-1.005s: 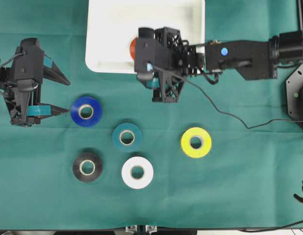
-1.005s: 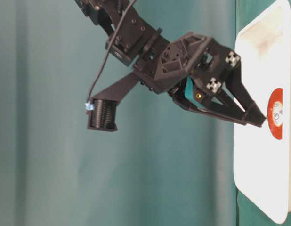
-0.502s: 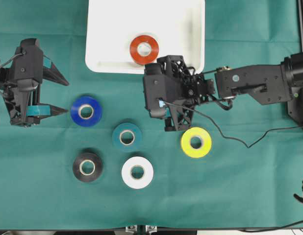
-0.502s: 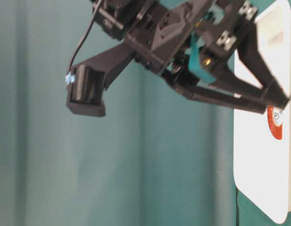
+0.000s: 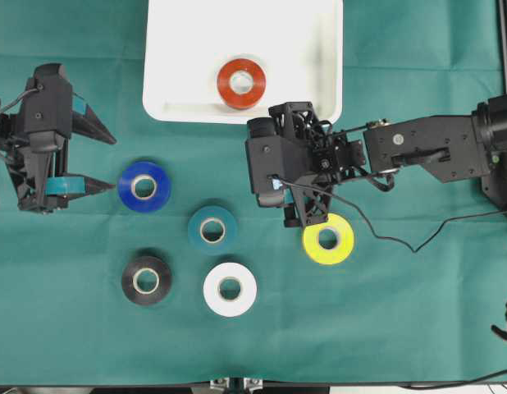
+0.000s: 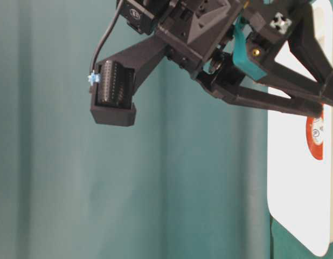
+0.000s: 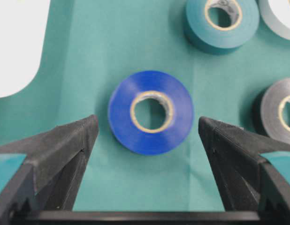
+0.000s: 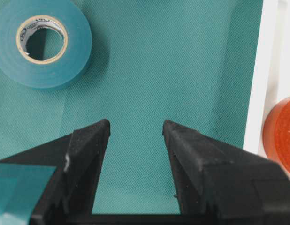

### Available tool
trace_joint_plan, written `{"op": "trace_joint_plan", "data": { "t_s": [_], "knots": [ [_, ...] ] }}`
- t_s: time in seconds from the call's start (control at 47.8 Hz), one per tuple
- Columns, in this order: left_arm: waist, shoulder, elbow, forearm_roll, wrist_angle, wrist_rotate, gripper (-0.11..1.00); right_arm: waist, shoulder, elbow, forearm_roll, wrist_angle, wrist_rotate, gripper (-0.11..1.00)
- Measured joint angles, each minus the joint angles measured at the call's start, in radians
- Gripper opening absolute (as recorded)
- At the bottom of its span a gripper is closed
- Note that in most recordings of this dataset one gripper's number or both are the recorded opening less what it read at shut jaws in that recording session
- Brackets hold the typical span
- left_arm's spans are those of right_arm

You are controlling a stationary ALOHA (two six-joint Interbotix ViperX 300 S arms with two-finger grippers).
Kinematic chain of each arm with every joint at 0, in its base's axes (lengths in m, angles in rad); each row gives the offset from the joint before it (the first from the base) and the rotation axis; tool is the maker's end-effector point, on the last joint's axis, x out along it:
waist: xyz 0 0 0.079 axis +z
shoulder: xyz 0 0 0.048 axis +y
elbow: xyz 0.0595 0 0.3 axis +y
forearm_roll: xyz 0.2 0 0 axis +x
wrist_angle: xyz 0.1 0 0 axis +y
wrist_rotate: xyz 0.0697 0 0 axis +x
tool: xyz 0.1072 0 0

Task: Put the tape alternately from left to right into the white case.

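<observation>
The red-orange roll (image 5: 241, 82) lies flat in the white case (image 5: 180, 98); five rolls lie on the green cloth (image 5: 401, 312). The left gripper (image 7: 145, 140), fingers spread wide, frames the blue roll (image 7: 150, 112). The right gripper (image 8: 135, 136) is parted and empty. The rolls look light, stiff and smooth-sided; pinching across the outer rim seems best.

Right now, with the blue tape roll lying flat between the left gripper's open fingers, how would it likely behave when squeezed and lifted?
The blue tape roll with its pale cardboard core looks rigid, so it probably won't collapse. Lying flat on the green cloth, it shouldn't roll. The left gripper might slip on its smooth rim.
</observation>
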Motion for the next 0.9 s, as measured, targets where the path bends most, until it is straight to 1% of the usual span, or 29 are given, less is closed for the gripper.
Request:
{"op": "trace_joint_plan", "data": {
  "t_s": [0.105, 0.147, 0.272, 0.481, 0.607, 0.691, 0.775, 0.9],
  "knots": [
    [-0.026, 0.000, 0.000, 0.000, -0.002, -0.040, 0.74, 0.000, 0.002, 0.000, -0.002, 0.000, 0.002, 0.59],
    [-0.040, 0.000, 0.000, -0.002, -0.002, -0.072, 0.73, 0.000, 0.000, 0.000, 0.000, 0.000, 0.000, 0.59],
    [-0.083, 0.000, 0.000, -0.002, -0.002, -0.135, 0.73, 0.000, 0.000, 0.002, 0.000, 0.000, 0.000, 0.59],
    [-0.170, 0.003, 0.000, -0.002, -0.023, -0.196, 0.72, 0.000, 0.000, 0.009, -0.002, 0.000, 0.002, 0.59],
    [-0.207, 0.005, 0.000, -0.002, -0.052, -0.225, 0.72, 0.000, 0.000, 0.020, -0.002, -0.006, 0.002, 0.59],
    [-0.225, 0.018, -0.002, -0.002, -0.058, -0.232, 0.72, 0.000, 0.000, 0.029, -0.002, -0.018, 0.002, 0.59],
    [-0.242, 0.071, -0.014, -0.002, -0.060, -0.232, 0.72, 0.000, 0.000, 0.037, -0.002, -0.031, 0.002, 0.59],
    [-0.253, 0.170, -0.060, -0.002, -0.061, -0.230, 0.72, 0.000, 0.000, 0.049, -0.002, -0.044, 0.002, 0.59]
  ]
}}
